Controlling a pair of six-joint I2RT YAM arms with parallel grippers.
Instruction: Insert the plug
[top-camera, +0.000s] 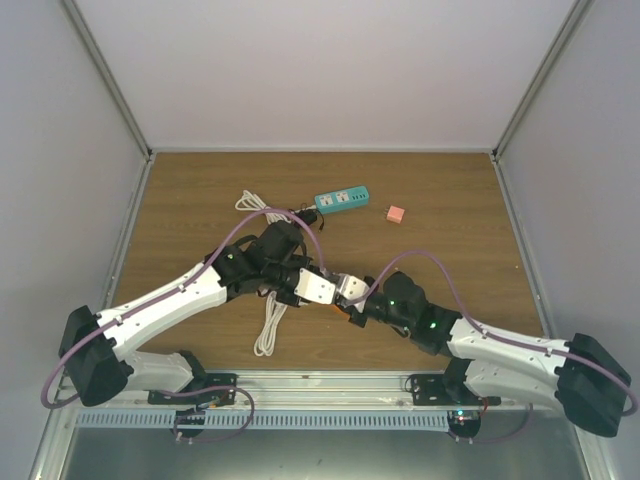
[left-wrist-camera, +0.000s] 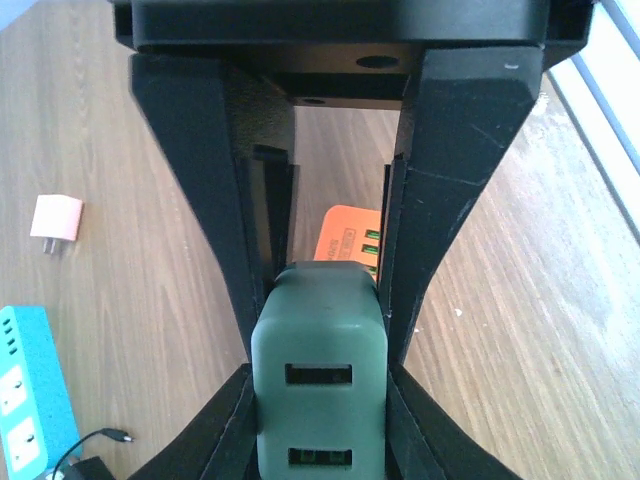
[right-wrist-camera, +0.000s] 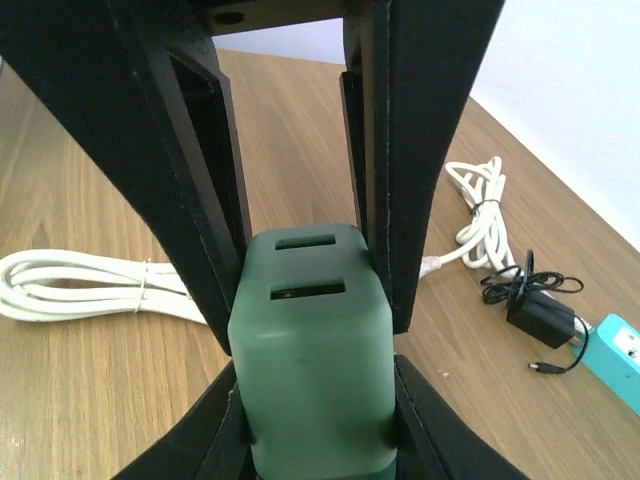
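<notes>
Above the desk (top-camera: 450, 250) | clamping charger (left-wrist-camera: 318, 345) in left hand (left-wrist-camera: 318, 420) and right hand (right-wrist-camera: 312, 400) | easing left off slowly, holding charger level

A brown wood-grain table (top-camera: 440, 260) is enclosed on three sides by plain pale walls (top-camera: 320, 70), with grey metal posts (top-camera: 108, 75) at the back corners. The light is soft and even.

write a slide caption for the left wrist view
left tool gripping green charger, usb ports showing; pink adapter and teal strip on table at left
</notes>
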